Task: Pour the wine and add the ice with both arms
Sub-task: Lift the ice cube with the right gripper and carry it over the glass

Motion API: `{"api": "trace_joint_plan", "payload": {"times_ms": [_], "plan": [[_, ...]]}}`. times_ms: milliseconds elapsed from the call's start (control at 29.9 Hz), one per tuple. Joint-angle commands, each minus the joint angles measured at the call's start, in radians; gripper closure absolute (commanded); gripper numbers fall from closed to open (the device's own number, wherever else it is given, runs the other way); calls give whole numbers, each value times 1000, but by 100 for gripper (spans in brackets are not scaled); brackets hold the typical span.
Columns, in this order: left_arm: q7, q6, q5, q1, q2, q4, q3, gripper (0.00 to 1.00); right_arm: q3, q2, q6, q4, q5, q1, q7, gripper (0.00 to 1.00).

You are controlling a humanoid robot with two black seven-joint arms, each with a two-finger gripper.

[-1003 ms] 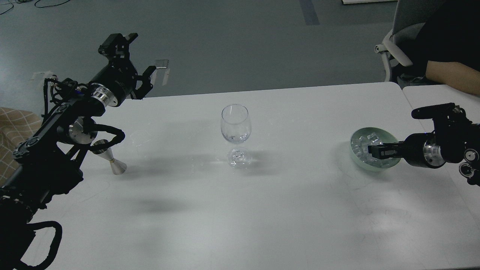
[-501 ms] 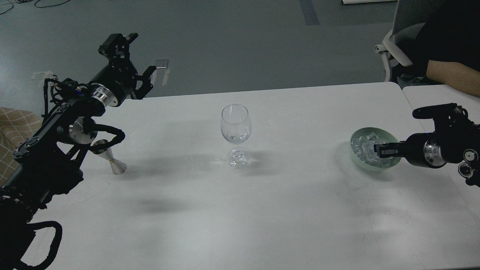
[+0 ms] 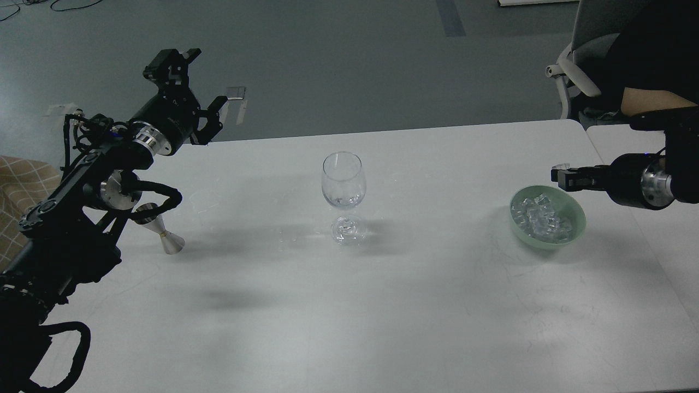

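Note:
A clear stemmed glass [image 3: 342,185] stands upright at the table's middle, empty. No stream shows. The ice [image 3: 541,217] is a heap of clear cubes in a pale green bowl [image 3: 574,233] at the right. My right gripper [image 3: 559,176] hangs above the bowl's far rim, its fingers shut on a small clear ice cube [image 3: 561,166]. My left gripper [image 3: 192,87] is open and empty, raised past the table's far left corner.
A silver metal jigger [image 3: 163,231] stands upright on the table [image 3: 349,316] under my left arm. A person's forearm [image 3: 652,99] and an office chair [image 3: 579,65] are at the far right. A second table [image 3: 617,139] adjoins on the right.
My right gripper has lifted up out of the bowl and drawn slightly right, with a small clear cube at its tip. The left arm, glass and jigger have not moved.

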Motion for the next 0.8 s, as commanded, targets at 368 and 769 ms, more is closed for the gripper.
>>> {"api": "trace_joint_plan", "payload": {"times_ms": [368, 769], "plan": [[0, 0, 0, -2, 0, -1, 0, 2, 60, 35, 0, 67, 107, 425, -2, 88], [0, 0, 0, -3, 1, 1, 0, 2, -41, 397, 0, 64, 101, 507, -59, 88]]}}
